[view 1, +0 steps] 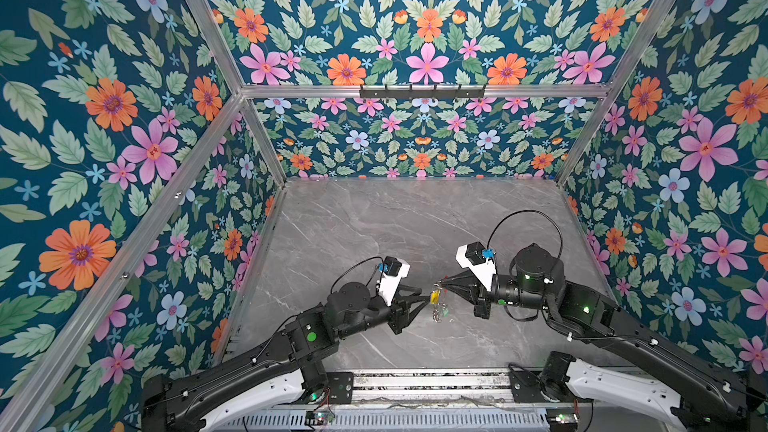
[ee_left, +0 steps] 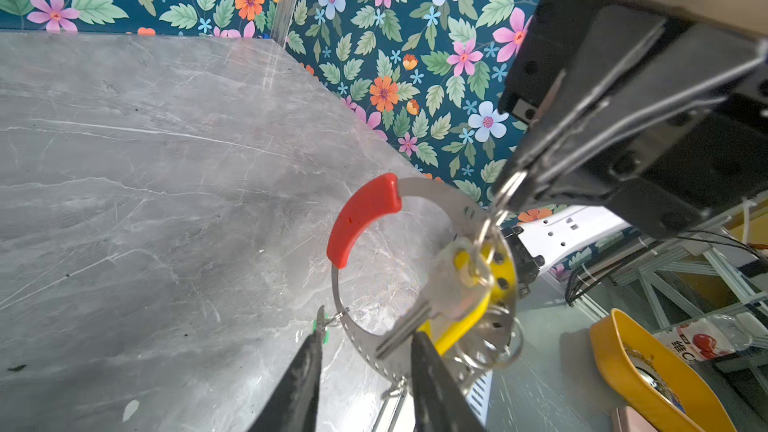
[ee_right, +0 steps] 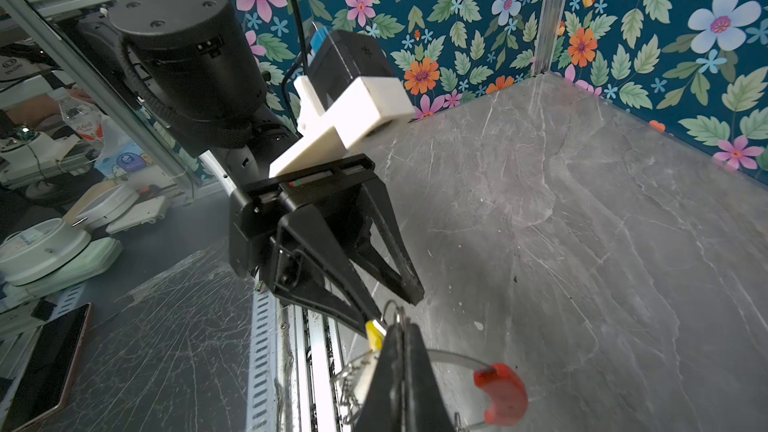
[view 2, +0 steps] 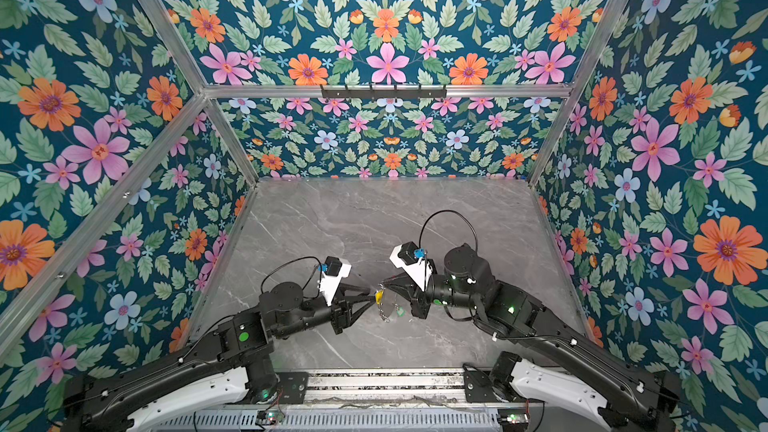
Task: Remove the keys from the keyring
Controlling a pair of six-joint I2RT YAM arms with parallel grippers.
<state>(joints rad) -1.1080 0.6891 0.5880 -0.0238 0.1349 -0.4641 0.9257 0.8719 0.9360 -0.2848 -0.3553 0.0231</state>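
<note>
The keyring [ee_left: 440, 193] is a grey metal hoop with a red sleeve [ee_left: 361, 218], held above the marble table. My right gripper [ee_left: 505, 197] is shut on its top, where a small silver split ring also shows at the fingertips [ee_right: 397, 326]. The keys hang from the hoop. One is a yellow tag [ee_left: 478, 309] with a silver metal key [ee_left: 449, 292], the other a green tag [ee_left: 324, 328]. My left gripper [ee_left: 368, 332] stands open around the hoop's lower arc, one finger by the green tag and the other against the yellow tag. In both top views the two grippers [view 1: 428, 299] [view 2: 381, 283] meet at the table's middle front.
A black hook rack [view 1: 422, 91] hangs on the back wall. Aluminium rails [view 1: 428, 384] run along the table's front edge. A yellow bowl [ee_left: 648, 367] sits beyond the table. Floral walls close in three sides. Grey marble [view 1: 415, 222] stretches behind the grippers.
</note>
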